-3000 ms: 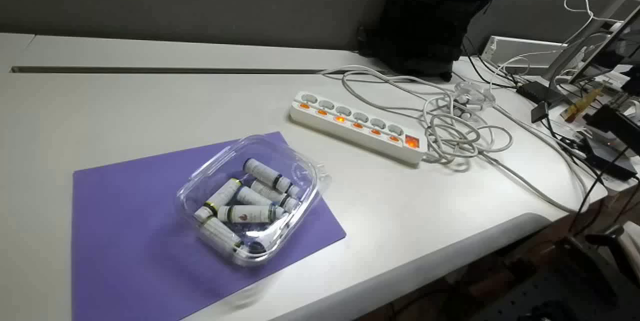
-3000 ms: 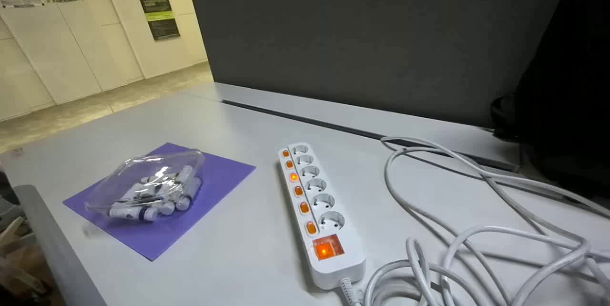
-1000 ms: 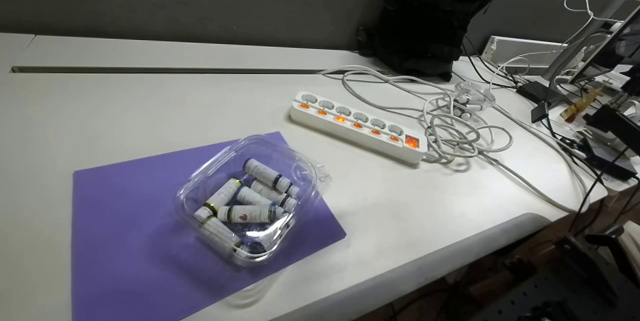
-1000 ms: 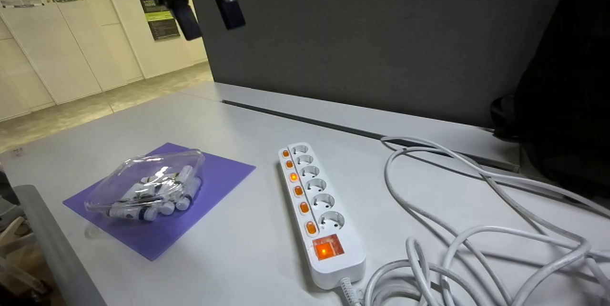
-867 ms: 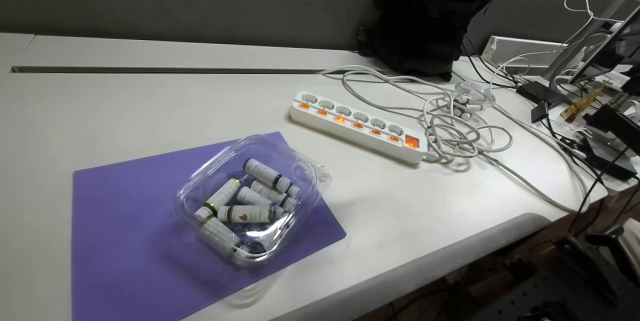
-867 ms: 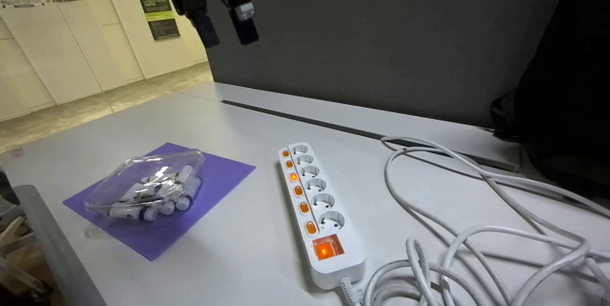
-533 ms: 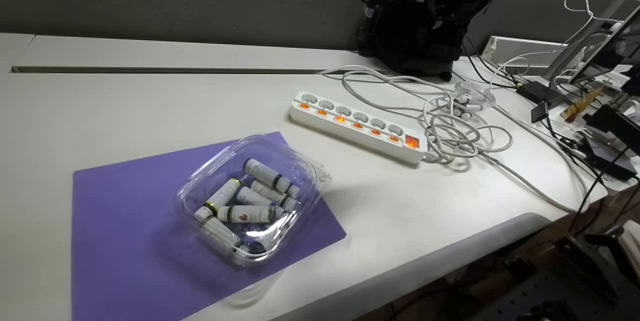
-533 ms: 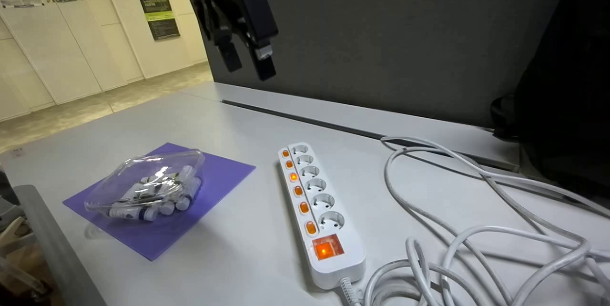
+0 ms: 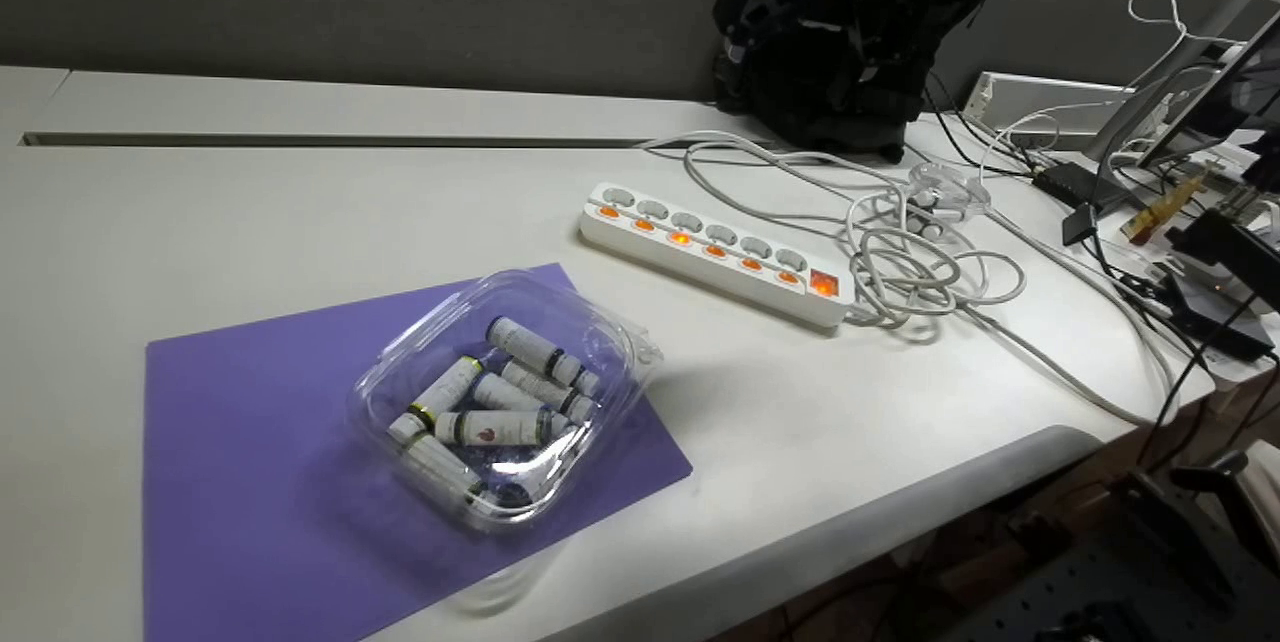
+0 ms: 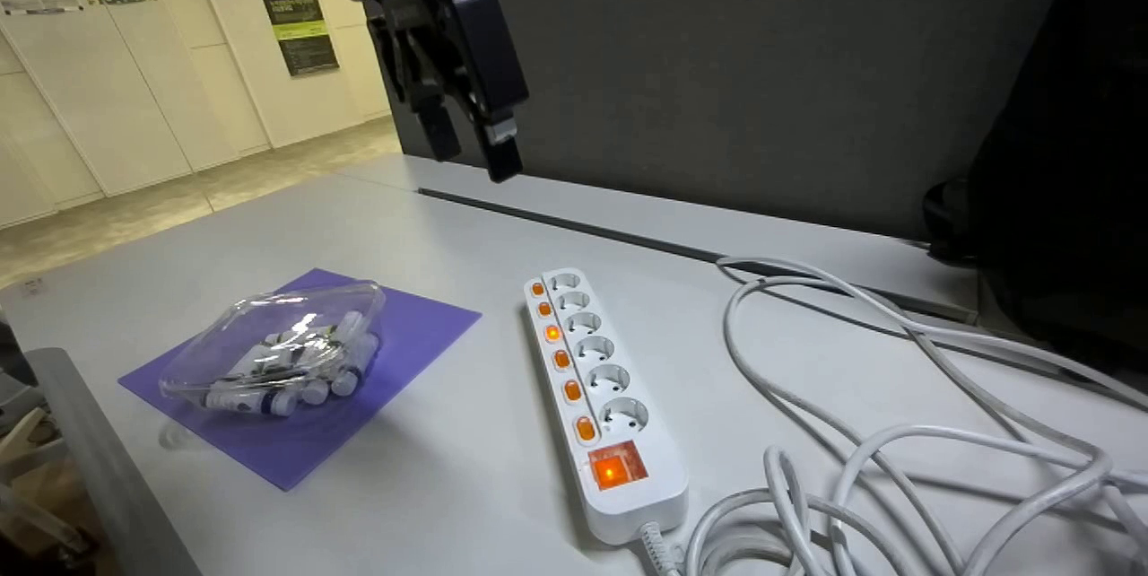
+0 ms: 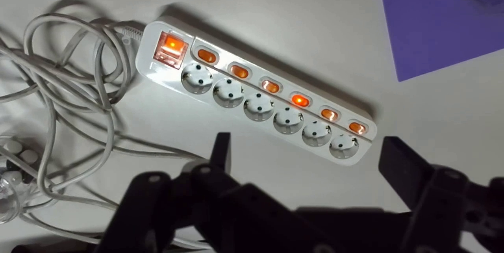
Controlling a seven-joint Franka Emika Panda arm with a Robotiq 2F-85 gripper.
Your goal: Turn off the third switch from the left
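- Wrist view: the claw has its fingers wide apart, and the power strip shows past their tips, lying on the tabletop.
- In that view six small orange switches run along the power strip. The lit switch is third from the end away from the cord; the square main switch, at the cord end, glows as well.
- In an exterior view the lit switch is third from the left. The power strip lies aslant between the tabletop's rear edge, which runs along the grey partition, and the rounded grey edge opposite, its cord end nearer the latter.
- Toward that rounded edge lies a purple sheet, and on it a clear container of small bottles. A black bag stands at the rear edge, partly hidden behind the claw from this angle.
- In an exterior view the claw hangs above the tabletop, fingers apart and pointing down, well apart from the power strip. Posters show on a wall past the tabletop's far edge.
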